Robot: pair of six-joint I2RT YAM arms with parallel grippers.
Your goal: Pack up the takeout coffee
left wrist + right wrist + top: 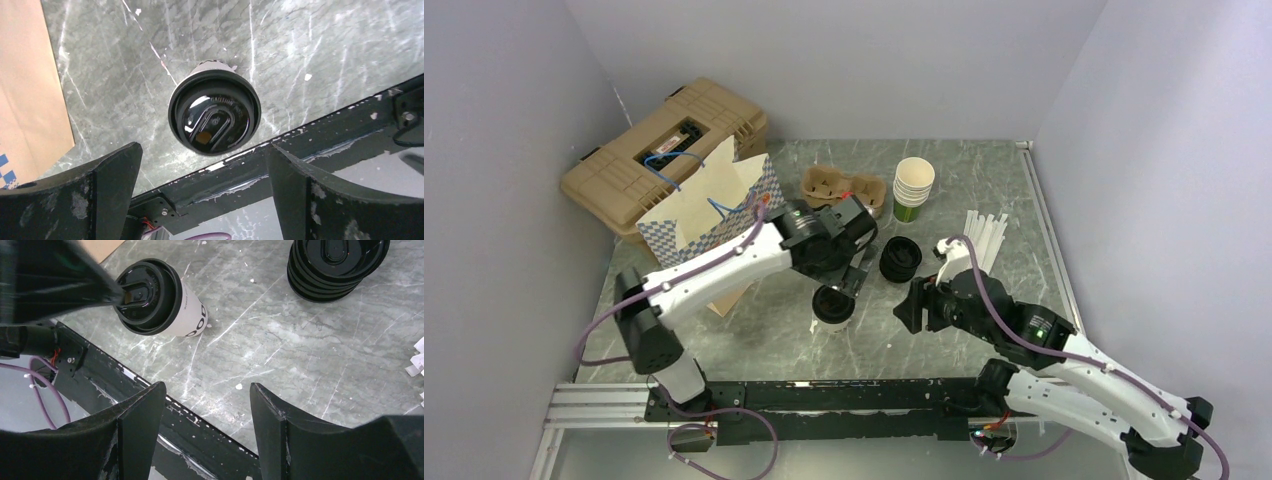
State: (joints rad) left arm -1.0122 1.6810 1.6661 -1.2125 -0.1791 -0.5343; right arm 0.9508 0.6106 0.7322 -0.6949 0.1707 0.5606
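Black-lidded takeout coffee (215,112) upright, near table (325,60) edge

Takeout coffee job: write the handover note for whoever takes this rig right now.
Left gripper: open, empty, hovering right above the takeout coffee.
Right gripper: open, empty, off to the cup's right and facing it.
Coffee: upright on the table, black lid on. The paper bag stands behind it to the left.
Done: the cup is lidded.
Left: grip the cup and pack it, presumably into the bag.
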